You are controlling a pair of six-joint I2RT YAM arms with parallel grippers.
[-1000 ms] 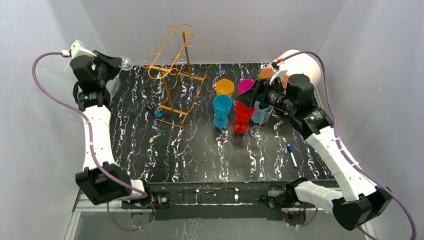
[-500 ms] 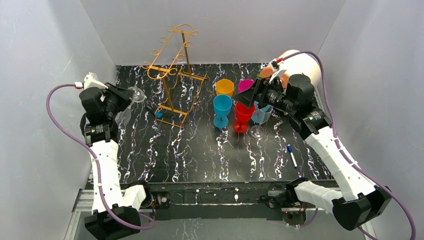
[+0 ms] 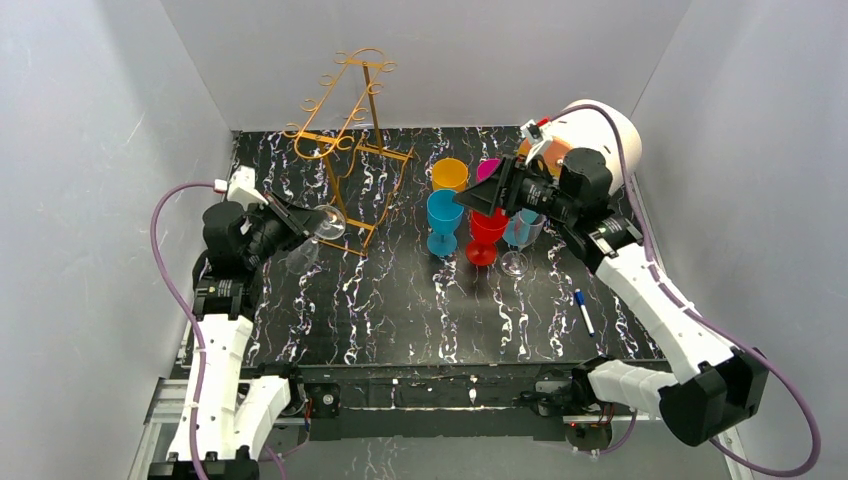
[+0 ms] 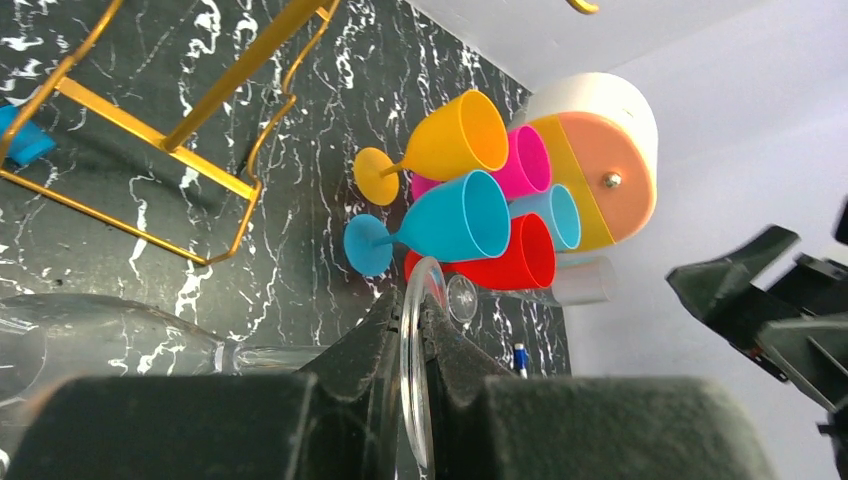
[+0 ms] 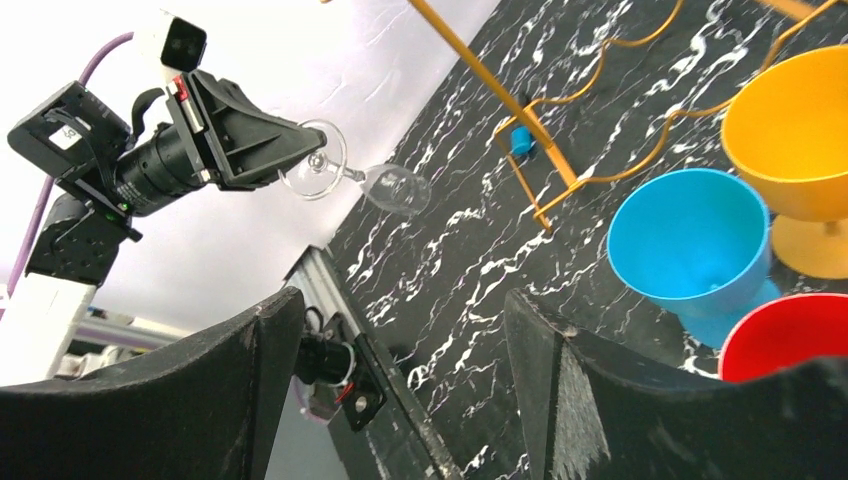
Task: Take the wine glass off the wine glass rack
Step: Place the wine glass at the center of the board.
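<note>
**Wine Glass Coming Away From Its Rack**

We are seeing the wine glass (image 3: 301, 257) travelling sideways in the left gripper (image 3: 308, 222), whose fingers are clamping hard on its round foot while stem and bowl are sticking out beside them. Within the past second this arm has swung down and forward from the back corner. The glass is now hanging over the table (image 3: 400, 300), with the wine glass rack (image 3: 345, 140) just ahead of the fingertips and no wire touching it. To our eyes the lift-off is done and a handover to the right gripper is remaining.

The right gripper (image 3: 478, 197), jaws spread wide and carrying nothing, has edged slightly toward the rack. Beneath it, the orange goblet (image 3: 449, 174), blue goblet (image 3: 444, 212), red goblet (image 3: 487, 228), pink goblet (image 4: 527, 160) and pale blue goblet (image 4: 560, 215) are standing bunched together, a second clear glass (image 3: 515, 262) beside them. Those we can look into are showing empty. Behind that hand a white drum (image 3: 610, 125) is lying on its side, and we cannot tell its contents.
</note>
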